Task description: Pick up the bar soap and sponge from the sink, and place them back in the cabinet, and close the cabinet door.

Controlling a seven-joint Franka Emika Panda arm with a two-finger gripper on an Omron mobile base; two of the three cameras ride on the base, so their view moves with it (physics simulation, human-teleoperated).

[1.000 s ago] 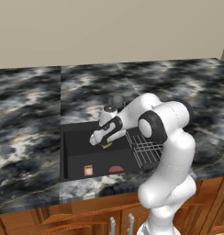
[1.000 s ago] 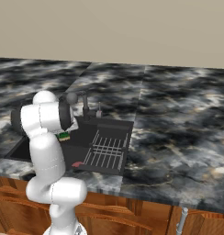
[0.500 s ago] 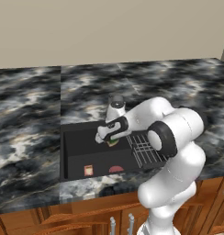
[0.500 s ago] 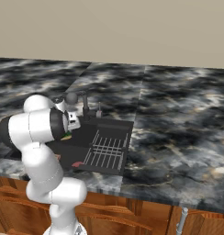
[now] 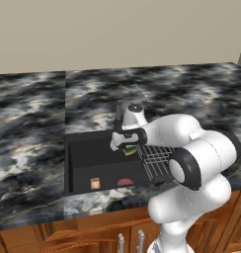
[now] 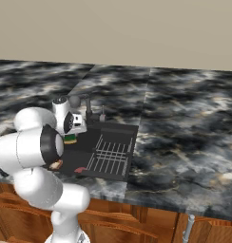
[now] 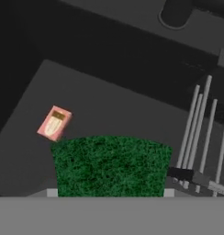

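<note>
Both base views show the black sink (image 5: 88, 163) set in the marbled counter (image 5: 33, 113), with the wire rack (image 6: 110, 155) at one side; the right base view adds the dark faucet (image 6: 88, 105) behind the hand. The gripper (image 5: 128, 148) hangs above the basin, fingers pinching the sponge (image 7: 111, 166). The hand view gives the green face of the sponge lying directly between the fingers, held clear of the basin floor. A small orange soap bar (image 7: 54, 123) lies flat on the floor beyond the fingers, well apart. A pink rounded piece (image 5: 125, 182) rests near the front wall.
</note>
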